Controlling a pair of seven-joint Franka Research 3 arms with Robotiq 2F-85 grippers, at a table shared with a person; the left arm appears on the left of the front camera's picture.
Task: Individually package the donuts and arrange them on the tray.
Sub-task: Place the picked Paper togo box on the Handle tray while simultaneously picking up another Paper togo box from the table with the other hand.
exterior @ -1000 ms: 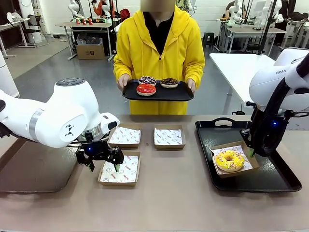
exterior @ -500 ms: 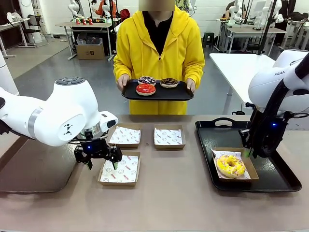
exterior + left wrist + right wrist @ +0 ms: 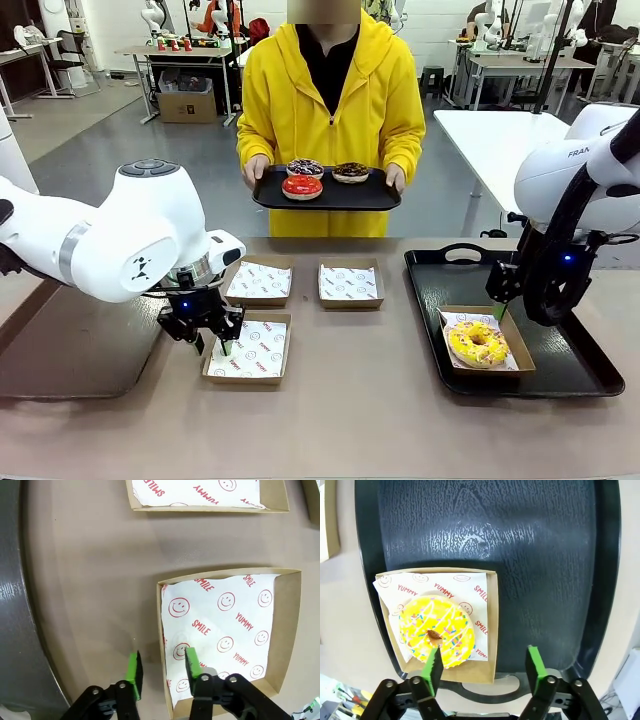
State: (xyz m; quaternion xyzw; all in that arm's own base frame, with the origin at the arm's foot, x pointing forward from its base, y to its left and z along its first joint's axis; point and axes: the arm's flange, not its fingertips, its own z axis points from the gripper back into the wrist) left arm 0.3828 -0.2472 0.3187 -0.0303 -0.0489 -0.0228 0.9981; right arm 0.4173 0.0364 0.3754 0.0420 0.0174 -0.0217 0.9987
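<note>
A yellow sprinkled donut point(image 3: 477, 342) sits in a paper-lined cardboard box point(image 3: 521, 350) on the black tray point(image 3: 450, 280) at the robot's right side of the table point(image 3: 350, 420). The other three donuts, one glossy red point(image 3: 302, 185), one dark purple with light sprinkles point(image 3: 305, 167) and one dark chocolate point(image 3: 351, 171), lie unpackaged on a second black tray point(image 3: 380, 197). A person in a yellow hooded top holds it in both hands across the far edge of the table.

The right gripper point(image 3: 510, 305) hangs over the table tray just beside the boxed donut. Its jaws stand wide apart and hold nothing. In the right wrist view one green pad point(image 3: 432, 667) overlaps the donut's point(image 3: 437, 630) edge while the other sits over bare tray point(image 3: 545, 555).

The left gripper point(image 3: 213, 343) is low over the nearest empty box point(image 3: 245, 379) on the robot's left. Its jaws are drawn in to a narrow gap. The left wrist view shows the gripper point(image 3: 161, 672) straddling one side wall of that box point(image 3: 295, 630), one pad point(image 3: 134, 672) over the table and the other over the smiley-printed paper. Whether the pads touch the cardboard cannot be told. Two more empty lined boxes point(image 3: 259, 298) point(image 3: 350, 302) sit side by side farther back, mid-table.
</note>
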